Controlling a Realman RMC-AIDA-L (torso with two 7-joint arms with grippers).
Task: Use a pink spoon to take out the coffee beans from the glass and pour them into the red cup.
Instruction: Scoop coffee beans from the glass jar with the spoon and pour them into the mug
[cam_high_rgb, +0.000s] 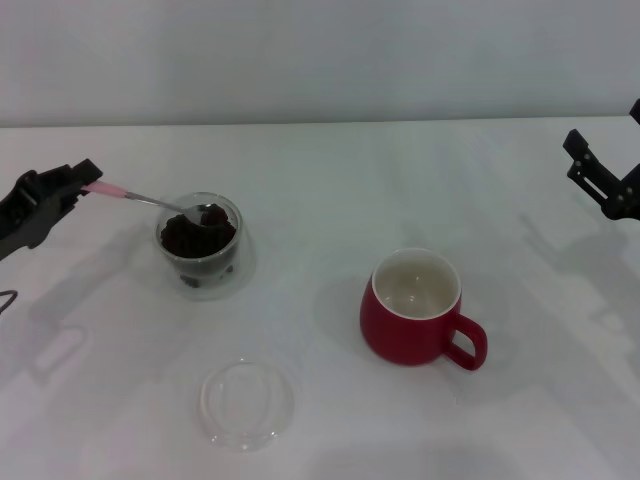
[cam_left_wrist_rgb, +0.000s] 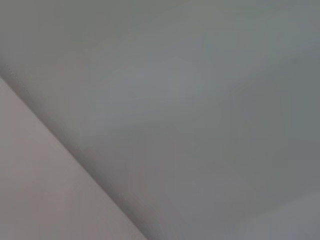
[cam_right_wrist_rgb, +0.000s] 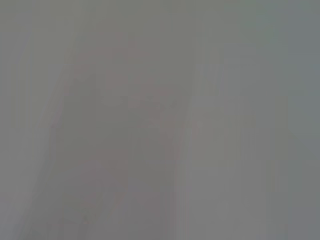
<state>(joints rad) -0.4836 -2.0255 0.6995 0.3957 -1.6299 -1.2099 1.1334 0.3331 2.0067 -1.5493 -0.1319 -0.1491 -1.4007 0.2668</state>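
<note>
Now left tool (cam_high_rgb: 82, 190) clamped on pink spoon (cam_high_rgb: 150, 201), bowl over coffee beans (cam_high_rgb: 197, 236) in glass (cam_high_rgb: 200, 262); red cup (cam_high_rgb: 415, 310) well right, handle pointing right. Right tool (cam_high_rgb: 600, 180) parked far right, apart.

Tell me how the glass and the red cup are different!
The glass is clear; the cup is dark red with a white inside. The glass holds coffee beans and the spoon; the cup looks empty. The cup has a loop handle; the glass has none. Both stand upright on the white table.
</note>
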